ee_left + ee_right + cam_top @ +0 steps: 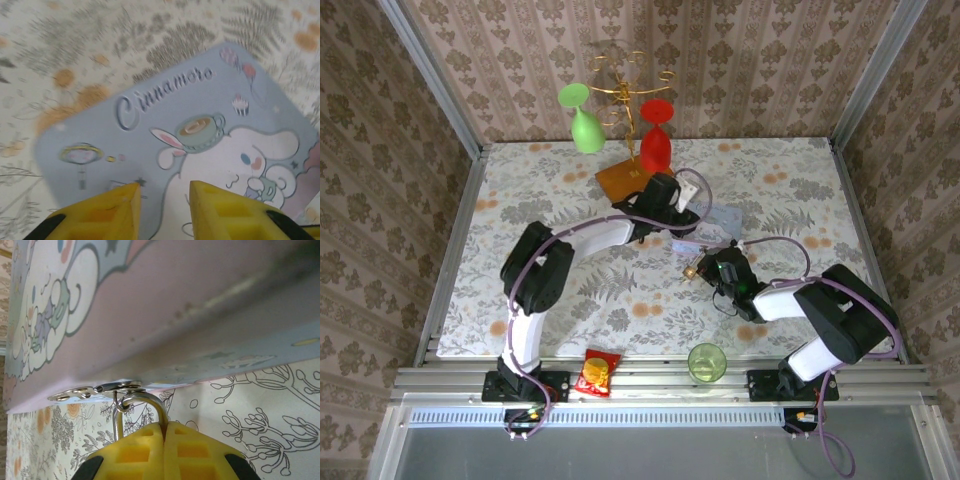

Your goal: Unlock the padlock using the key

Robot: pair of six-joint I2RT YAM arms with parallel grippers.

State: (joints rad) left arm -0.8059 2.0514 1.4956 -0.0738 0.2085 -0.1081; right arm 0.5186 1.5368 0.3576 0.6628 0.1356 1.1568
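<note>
Padlock [690, 270] | shackle [141, 401] hooked through hasp [95, 390] of tin [200, 300], in line with clenched right gripper [164, 429] | grip contents hidden | left gripper [165, 189] parted, empty, over lid [150, 130]

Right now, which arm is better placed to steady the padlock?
Right. The right gripper is shut on the padlock, which hangs from the hasp of the tin. The left gripper hovers open above the tin lid, holding nothing.

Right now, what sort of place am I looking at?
Probably a staged robot test booth: wallpapered panels in metal framing surround a floral table, two robot arms are bolted at its near edge, and a gold glass rack stands as a prop.
</note>
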